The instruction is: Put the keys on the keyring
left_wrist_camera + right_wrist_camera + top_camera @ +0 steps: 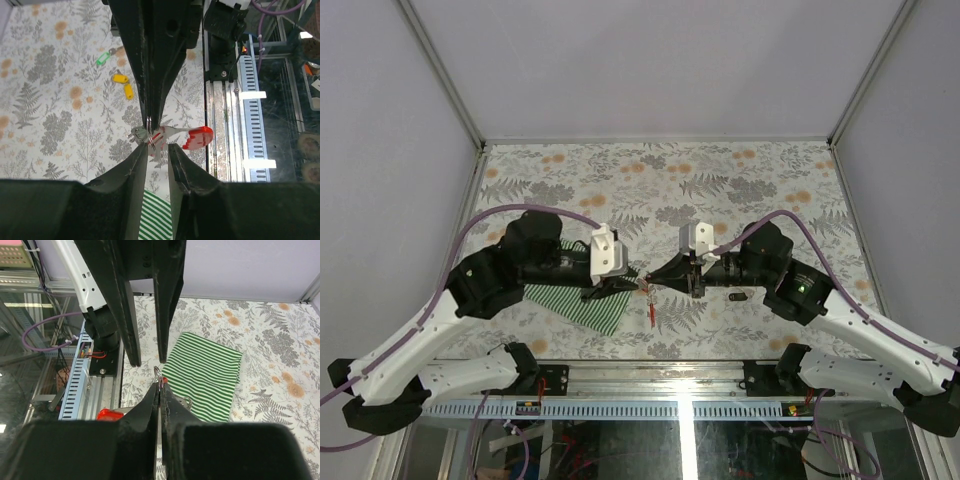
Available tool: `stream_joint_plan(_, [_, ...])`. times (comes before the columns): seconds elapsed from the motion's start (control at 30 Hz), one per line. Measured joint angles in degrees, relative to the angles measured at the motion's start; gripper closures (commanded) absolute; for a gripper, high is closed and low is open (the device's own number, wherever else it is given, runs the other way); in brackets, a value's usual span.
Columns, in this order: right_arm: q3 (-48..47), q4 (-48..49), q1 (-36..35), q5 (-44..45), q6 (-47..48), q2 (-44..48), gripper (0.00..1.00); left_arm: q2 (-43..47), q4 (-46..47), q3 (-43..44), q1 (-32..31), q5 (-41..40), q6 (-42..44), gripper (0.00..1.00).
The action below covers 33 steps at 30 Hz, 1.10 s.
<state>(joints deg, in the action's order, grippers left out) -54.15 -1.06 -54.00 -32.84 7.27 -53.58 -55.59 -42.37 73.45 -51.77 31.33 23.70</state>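
Note:
The keyring (145,136), a thin grey loop with a red tag (198,137), hangs above the table between my two grippers. My right gripper (159,386) is shut on the loop (158,374); its fingers come down from the top of the left wrist view. My left gripper (157,148) is open, its fingertips right at the loop, and nothing is clamped. In the top view the grippers (623,287) (651,279) meet at mid table with the red tag (651,311) dangling. A green-tagged key (103,58) and two yellow-headed keys (120,78) (128,91) lie on the table beyond.
A green-and-white striped cloth (582,303) lies under the left gripper and shows in the right wrist view (205,372). A small dark object (738,296) lies by the right arm. The metal rail (650,408) runs along the table's near edge.

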Motion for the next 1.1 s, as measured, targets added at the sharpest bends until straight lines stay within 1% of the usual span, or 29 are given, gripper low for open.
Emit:
stream_joint_plan(0.27, [-0.02, 0.17, 0.00, -2.10, -1.11, 1.79, 1.00, 9.29, 12.00, -9.05, -0.07, 2.19, -2.69, 0.74])
stream_joint_plan(0.37, [-0.02, 1.09, 0.00, -2.84, -2.19, 2.29, 1.00, 10.84, 16.94, -11.34, -0.07, 2.19, -4.85, 0.75])
stream_joint_plan(0.67, [-0.02, 5.05, 0.00, -3.93, -4.90, 3.02, 1.00, 14.62, 30.23, -18.56, -0.07, 2.12, -11.85, 0.74])
stream_joint_plan(0.87, [-0.02, 6.19, 0.00, -4.37, -5.92, 3.04, 1.00, 14.69, 34.73, -19.19, -0.07, 2.36, -14.36, 0.73])
stream_joint_plan(1.1, [-0.02, 7.45, 0.00, -4.39, -6.82, 3.04, 1.00, 13.92, 36.92, -19.41, -0.07, 3.63, -15.58, 0.73])
